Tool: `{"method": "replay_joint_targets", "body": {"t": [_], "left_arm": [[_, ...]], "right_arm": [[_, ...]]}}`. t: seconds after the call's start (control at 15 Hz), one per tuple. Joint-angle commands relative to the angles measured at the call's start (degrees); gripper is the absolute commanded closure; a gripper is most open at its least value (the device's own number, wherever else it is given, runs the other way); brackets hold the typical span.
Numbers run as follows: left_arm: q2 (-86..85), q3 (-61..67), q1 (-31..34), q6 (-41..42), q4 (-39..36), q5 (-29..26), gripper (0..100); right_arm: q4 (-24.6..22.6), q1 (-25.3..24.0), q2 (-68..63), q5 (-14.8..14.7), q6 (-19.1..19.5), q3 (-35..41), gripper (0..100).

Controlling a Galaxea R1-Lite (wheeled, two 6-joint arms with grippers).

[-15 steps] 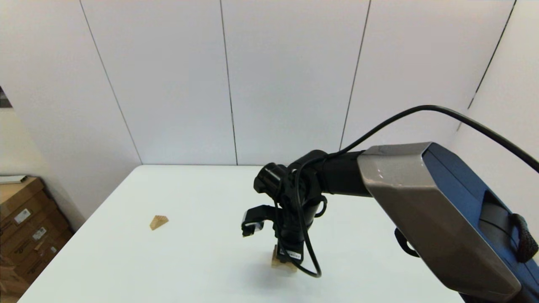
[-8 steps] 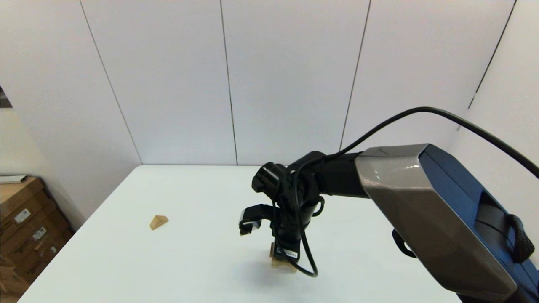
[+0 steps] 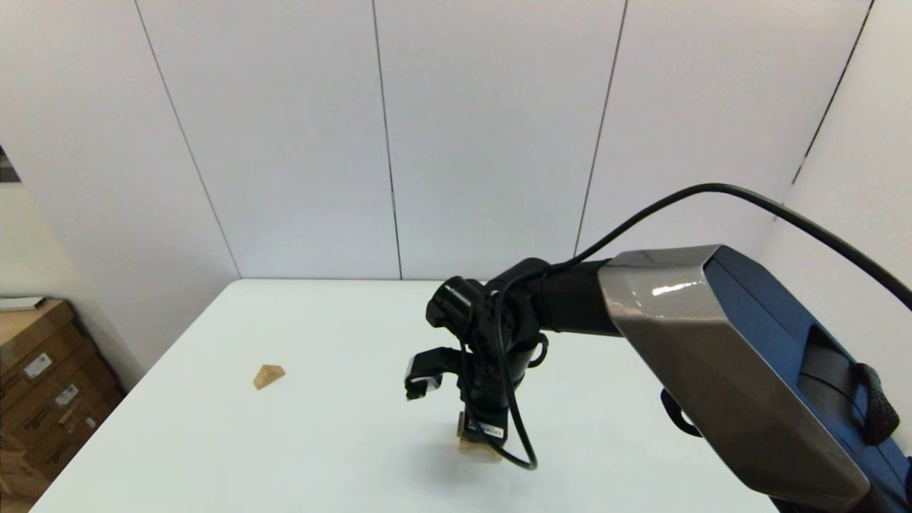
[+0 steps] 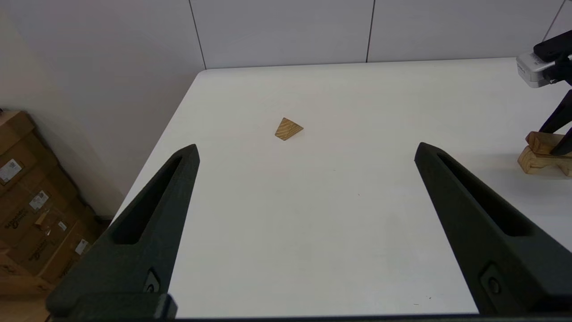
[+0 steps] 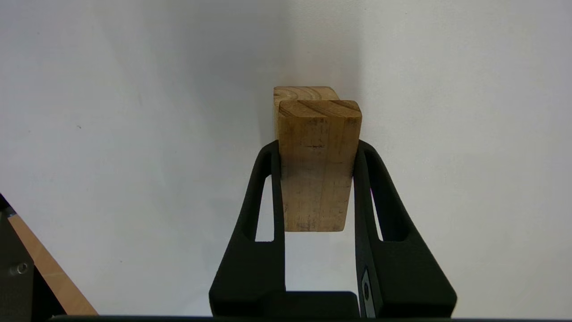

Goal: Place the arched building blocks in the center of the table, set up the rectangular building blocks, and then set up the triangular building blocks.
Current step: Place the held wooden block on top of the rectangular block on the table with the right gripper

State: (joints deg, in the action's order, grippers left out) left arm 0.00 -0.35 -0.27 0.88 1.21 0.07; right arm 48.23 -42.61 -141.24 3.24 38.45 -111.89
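Pinching smooth oblong rectangular block point(image 5: 316, 179): right claw point(image 5: 316, 150).

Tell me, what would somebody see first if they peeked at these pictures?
First, the big right arm reaching over the middle of the white table, its right claw shut on the rectangular block, held on top of the arched block. Next, the little triangular block lying alone toward the table's left side. The left claw is open, facing that little block.
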Motion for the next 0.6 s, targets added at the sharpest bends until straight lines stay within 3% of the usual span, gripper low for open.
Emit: {"method": "replay_joint_targets", "body": {"t": [0.07,0.6], "left_arm": [[0.09,0.0,0.0,0.0,0.02,0.01,0],[0.09,0.0,0.0,0.0,0.02,0.01,0]], "right_arm": [[0.47,-0.02,0.0,0.01,0.75,0.0,100],[0.47,0.42,0.18,0.01,1.54,0.0,100]]}}
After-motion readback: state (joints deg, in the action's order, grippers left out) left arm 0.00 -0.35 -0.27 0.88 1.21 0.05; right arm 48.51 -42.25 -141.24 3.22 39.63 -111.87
